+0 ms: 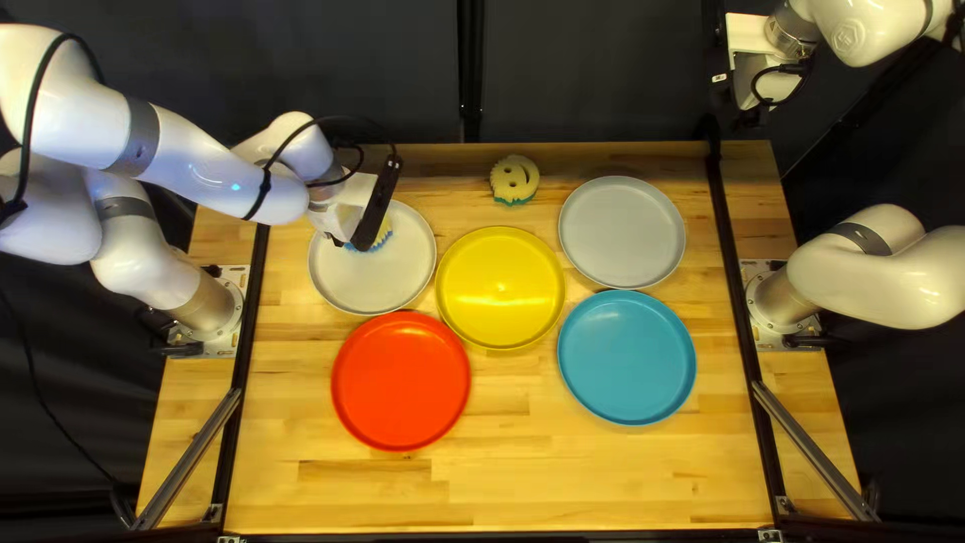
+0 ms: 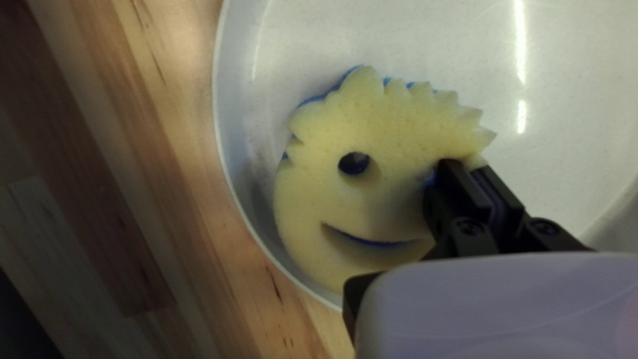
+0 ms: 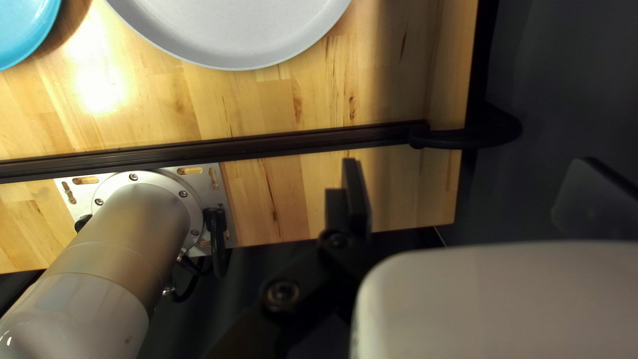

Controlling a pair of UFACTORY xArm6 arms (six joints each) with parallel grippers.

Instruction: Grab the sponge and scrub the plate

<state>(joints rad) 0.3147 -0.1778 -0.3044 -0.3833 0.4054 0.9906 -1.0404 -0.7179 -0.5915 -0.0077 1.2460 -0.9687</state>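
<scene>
wood [image 1: 563,483], round plate [image 2: 565,100], jagged sponge [image 2: 392,139]

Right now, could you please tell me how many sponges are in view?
2: the blue-backed sponge on the white plate, at my left gripper, and the green-backed sponge on the table, beyond the yellow plate. My left arm may hide more.

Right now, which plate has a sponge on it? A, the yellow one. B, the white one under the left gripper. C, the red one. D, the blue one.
B: the sponge sits inside the white plate's rim, with the left gripper pinching its edge.
</scene>
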